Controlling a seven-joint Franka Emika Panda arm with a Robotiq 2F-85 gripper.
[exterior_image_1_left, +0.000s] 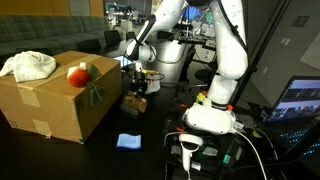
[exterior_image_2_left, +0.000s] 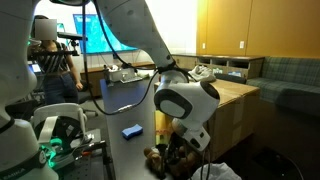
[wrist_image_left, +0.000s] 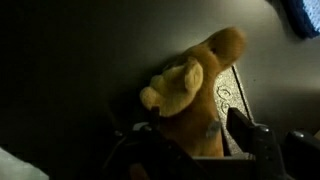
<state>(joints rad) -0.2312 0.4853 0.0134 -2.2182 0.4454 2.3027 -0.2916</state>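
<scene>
End effector (wrist_image_left: 188, 140) spread wide, gripping nothing, jaws straddling fuzzy yellow plush toy (wrist_image_left: 195, 85)

Plush toy (wrist_image_left: 195, 95) = fuzzy yellow-brown fabric w/ soft nap, box (exterior_image_1_left: 50, 100) matt brown cardboard, white cloth (exterior_image_1_left: 28, 66) crumpled & matt (weave too small to tell), arm shell (exterior_image_1_left: 225, 50) glossy smooth white plastic, tabletop (wrist_image_left: 60, 60) dark, matt, smooth.
</scene>
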